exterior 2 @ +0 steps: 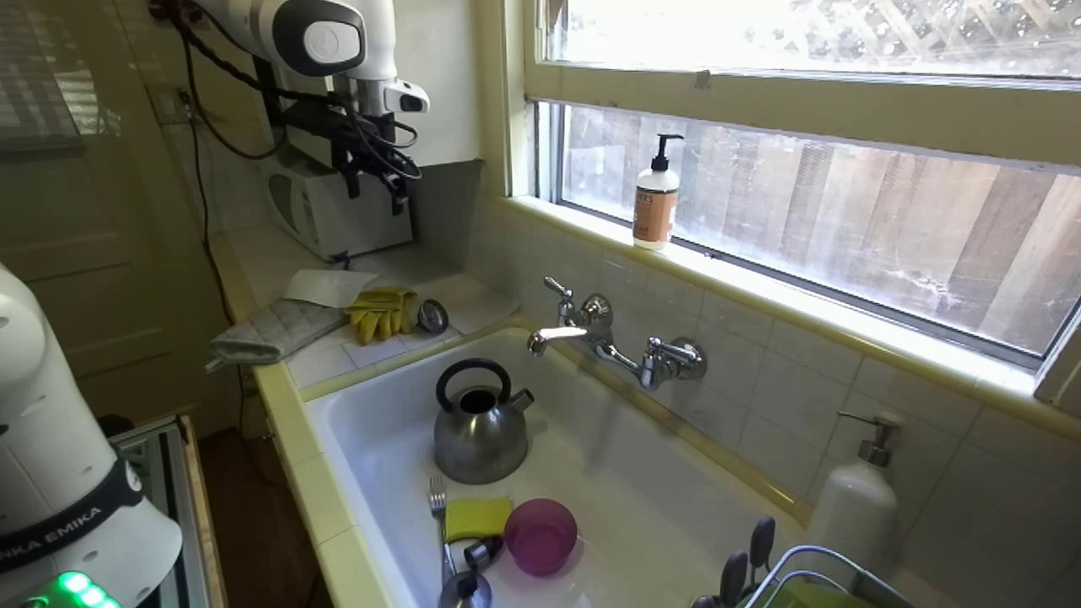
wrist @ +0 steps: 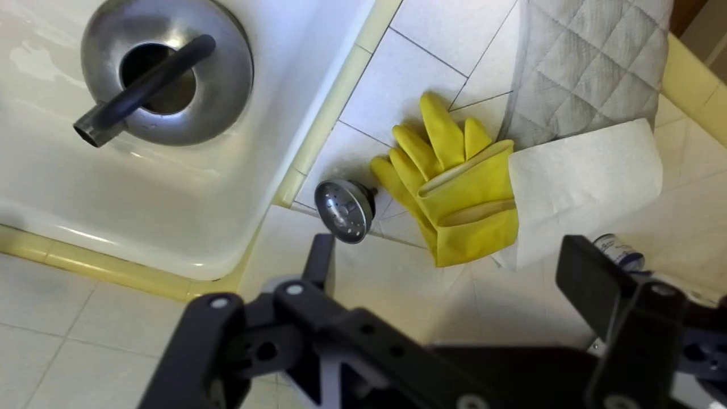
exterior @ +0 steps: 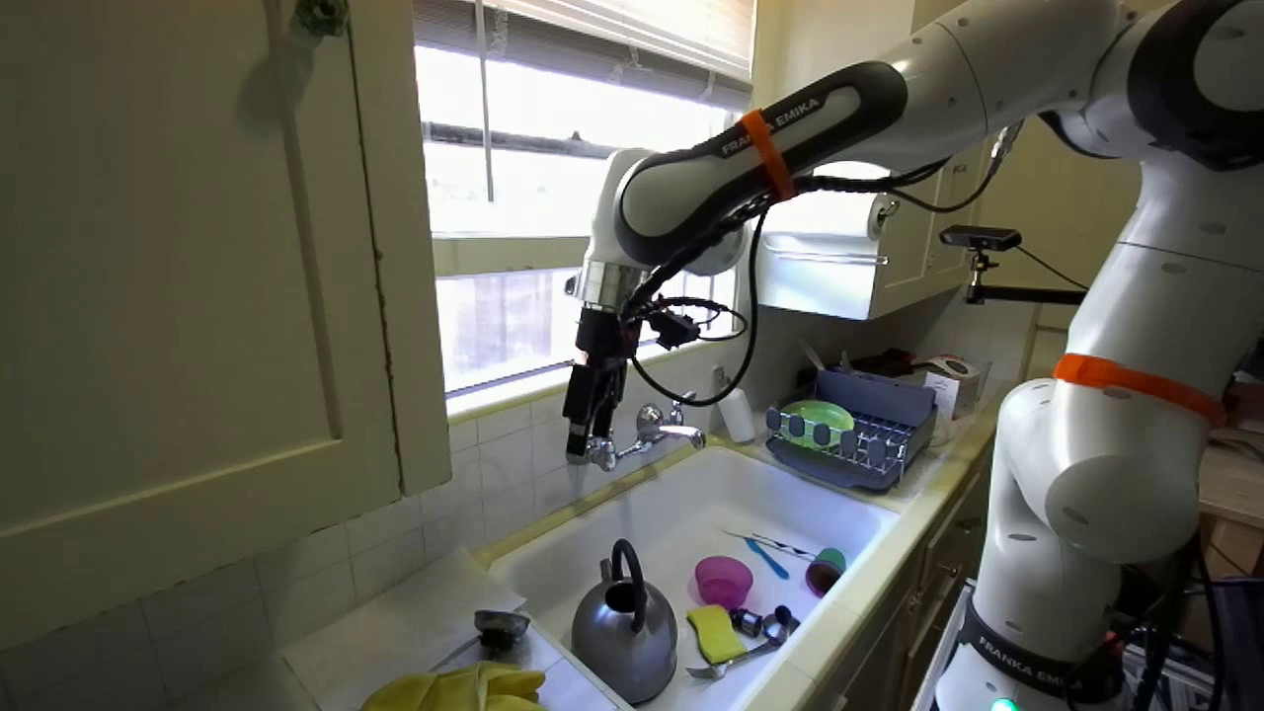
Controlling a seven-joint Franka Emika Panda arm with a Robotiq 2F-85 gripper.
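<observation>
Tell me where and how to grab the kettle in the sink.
Probably best by the top of its black handle, from straight above, with the tool pinching across it: the kettle stands upright, and its handle arches clear above the open mouth.

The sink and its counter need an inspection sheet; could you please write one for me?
Surface: white tiled counter beside a white sink.
Work items: yellow gloves and a metal strainer lie close together on the counter; whether they touch is unclear.
Clutter: kettle, sponge, pink bowl and fork in the sink; grey quilted cloth and white sheet by the gloves.
Gripper: open above the counter; nothing seen in it.
Cables: black cable runs along the arm and hangs in a loop.
Surroundings: chrome faucet on the tiled wall, soap bottle on the windowsill, dish rack beside the sink.
</observation>
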